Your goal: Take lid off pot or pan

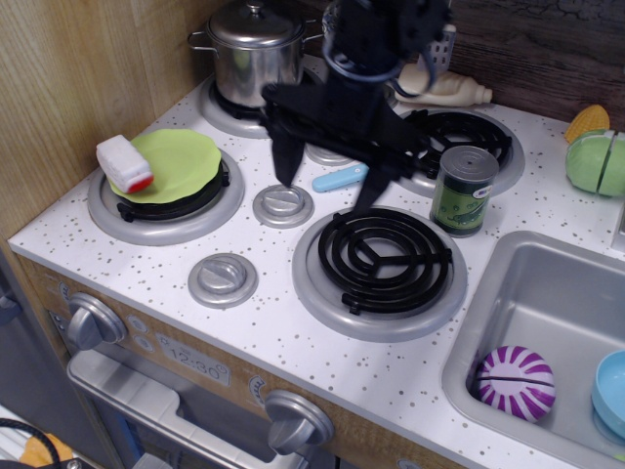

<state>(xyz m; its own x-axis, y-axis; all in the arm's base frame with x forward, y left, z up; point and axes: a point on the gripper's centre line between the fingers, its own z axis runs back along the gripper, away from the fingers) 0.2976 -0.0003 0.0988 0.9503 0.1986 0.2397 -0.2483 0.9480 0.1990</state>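
Currently the pot [256, 61] stands upright on the back left burner [256, 109], its lid [256, 22] seated flat on top, knob pointing straight up. Its two loop handles stick out left and right. To the pot's right, the gripper [330, 181] hangs over the stove centre, fingers spread wide and pointing down, holding nothing.

Shiny steel pot [254, 61], green-labelled can [463, 191], purple-and-white striped ball [514, 382], white speckled counter [283, 313]
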